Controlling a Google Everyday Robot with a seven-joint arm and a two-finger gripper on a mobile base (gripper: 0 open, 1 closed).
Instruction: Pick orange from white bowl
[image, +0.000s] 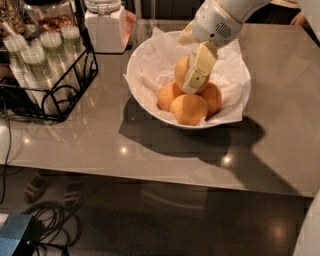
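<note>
The white bowl (145, 60), lined with crinkled white paper, stands on the grey table at the centre back. In it lie the pale yellow-orange orange (181, 70) at the back and three deeper-orange fruits (189, 109) in front of it. My gripper (196, 84) reaches down into the bowl from the upper right. It sits right against the pale orange's right side and partly covers it. The orange rests among the other fruits.
A black wire rack (60, 95) with several green-topped cups stands at the left. A white lidded jar (105, 25) stands behind the bowl at the left. The table's front edge runs along the lower part of the view, with cables on the floor below.
</note>
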